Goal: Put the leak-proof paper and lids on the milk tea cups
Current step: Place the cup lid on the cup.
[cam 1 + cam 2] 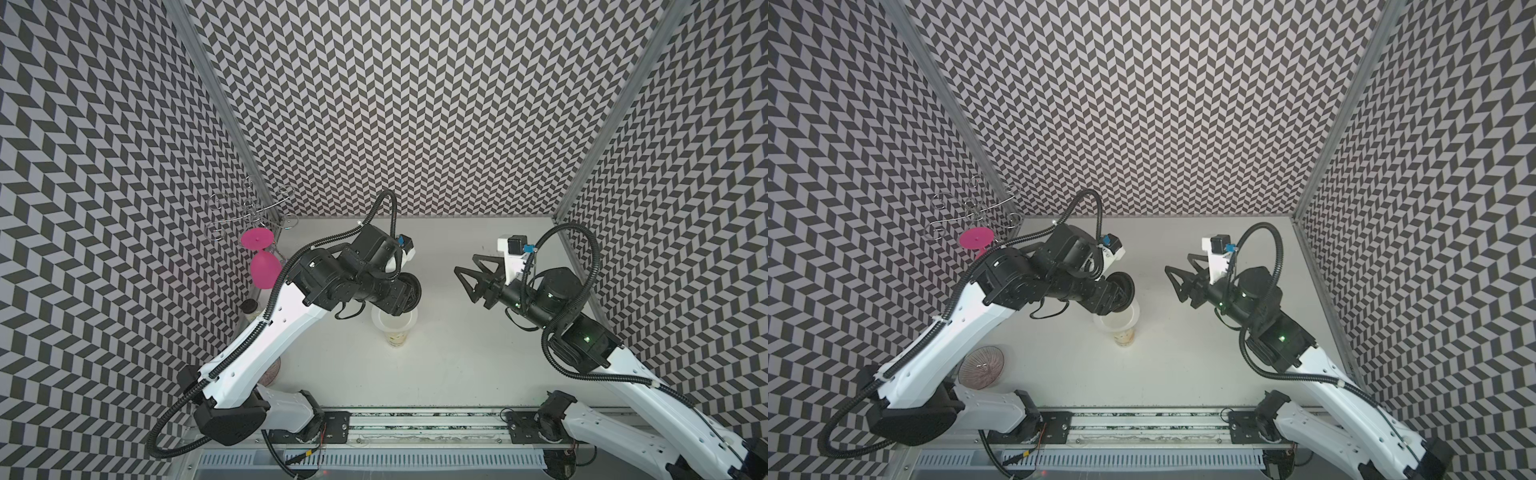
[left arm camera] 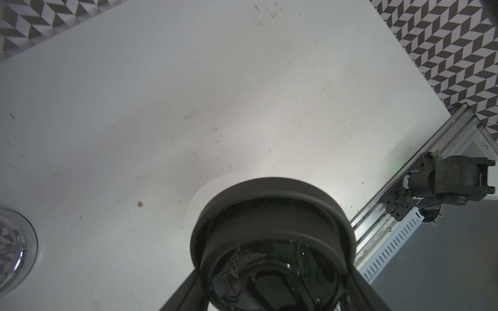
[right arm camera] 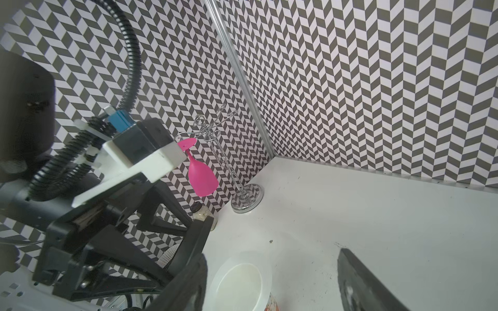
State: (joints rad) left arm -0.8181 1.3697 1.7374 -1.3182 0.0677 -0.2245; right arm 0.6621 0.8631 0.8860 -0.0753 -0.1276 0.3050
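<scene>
The milk tea cup stands mid-table, cream-white with brownish print. The leak-proof paper, a round white sheet wider than the rim, lies across the cup's mouth. My left gripper is shut on a round black lid and hangs over the paper's far edge; whether the lid touches the paper I cannot tell. A sliver of the paper shows past the lid. My right gripper is open and empty, to the right of the cup.
A pink goblet hangs upside down on a wire rack with a chrome base in the far-left corner. A small black-capped jar stands by the left wall. A ribbed glass dish lies near the left arm's base.
</scene>
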